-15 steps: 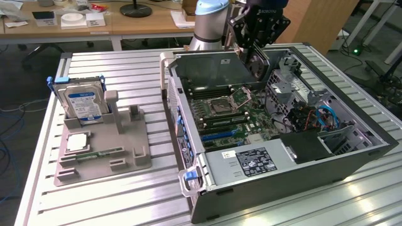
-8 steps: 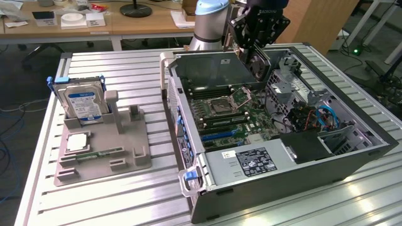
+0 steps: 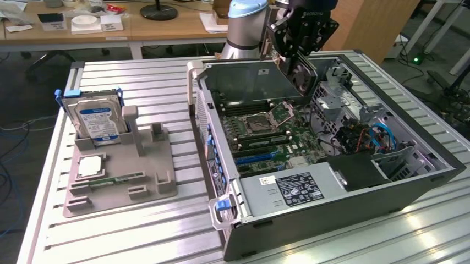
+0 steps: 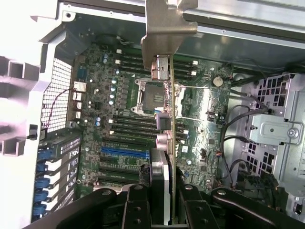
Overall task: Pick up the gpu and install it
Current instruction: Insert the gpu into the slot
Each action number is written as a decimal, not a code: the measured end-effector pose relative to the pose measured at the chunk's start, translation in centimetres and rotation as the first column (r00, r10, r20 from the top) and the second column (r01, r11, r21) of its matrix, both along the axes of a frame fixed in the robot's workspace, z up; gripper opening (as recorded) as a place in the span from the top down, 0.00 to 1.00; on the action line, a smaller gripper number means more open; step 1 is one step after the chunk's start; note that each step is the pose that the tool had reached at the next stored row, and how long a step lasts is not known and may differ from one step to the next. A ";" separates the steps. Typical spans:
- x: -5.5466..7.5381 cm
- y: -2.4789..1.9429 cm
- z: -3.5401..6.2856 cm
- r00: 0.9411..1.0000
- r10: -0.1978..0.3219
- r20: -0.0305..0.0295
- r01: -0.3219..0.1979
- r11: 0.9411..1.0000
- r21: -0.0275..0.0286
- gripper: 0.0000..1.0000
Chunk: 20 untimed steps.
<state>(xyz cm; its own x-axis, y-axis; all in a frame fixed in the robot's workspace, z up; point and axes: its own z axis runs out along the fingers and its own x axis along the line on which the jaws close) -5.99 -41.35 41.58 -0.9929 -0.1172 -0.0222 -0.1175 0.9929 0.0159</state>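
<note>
Evidently, in the exterior view, the black pincer (image 3: 298, 63) is gripping the thin dark gpu card (image 3: 302, 78) on edge, hanging it above the green motherboard (image 3: 294, 143) inside the open grey computer case (image 3: 309, 231), likely so its connector edge faces down. The case is lying on a ribbed aluminium tabletop (image 3: 132, 236), with a wooden tabletop (image 3: 147, 30) behind. In the wrist view, the pincer (image 4: 162, 210) is clamping the gpu card (image 4: 161, 69), which is running across the blue expansion slot (image 4: 121, 151).
</note>
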 end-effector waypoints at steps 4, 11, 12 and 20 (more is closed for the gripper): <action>0.0 -0.01 0.00 1.000 0.014 0.000 -0.014 1.000 0.000 0.72; 0.0 -0.01 0.00 0.999 0.040 0.000 -0.040 0.999 0.000 0.72; 0.0 -0.01 0.00 0.999 0.043 0.000 -0.043 0.999 0.000 0.72; 0.0 -0.01 0.00 0.998 0.070 0.000 -0.070 0.998 0.000 0.72</action>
<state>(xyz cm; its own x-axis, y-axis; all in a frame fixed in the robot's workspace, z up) -5.99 -41.37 41.58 -0.9822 -0.1863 -0.0222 -0.1866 0.9823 0.0159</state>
